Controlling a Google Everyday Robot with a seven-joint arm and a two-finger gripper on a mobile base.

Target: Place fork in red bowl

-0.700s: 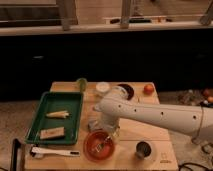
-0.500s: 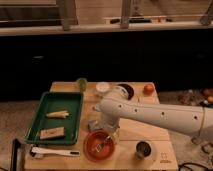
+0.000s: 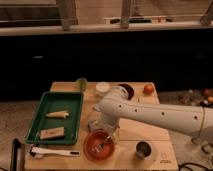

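Note:
The red bowl point(image 3: 99, 146) sits near the front edge of the wooden table point(image 3: 155, 107), right of the green tray. The slim pale fork point(image 3: 104, 144) lies inside the bowl, tilted. My white arm reaches in from the right, and its gripper point(image 3: 102, 128) hangs just above the bowl's far rim. The gripper's end is partly hidden by the arm's wrist.
A green tray point(image 3: 52, 132) at the left holds two pale food pieces. A white-handled utensil with a dark end point(image 3: 52, 152) lies before the tray. A small grey metal cup point(image 3: 143, 149), a dark bowl point(image 3: 128, 90), a white cup point(image 3: 102, 88), a green object point(image 3: 81, 83) and an orange fruit point(image 3: 148, 89) also stand on the table.

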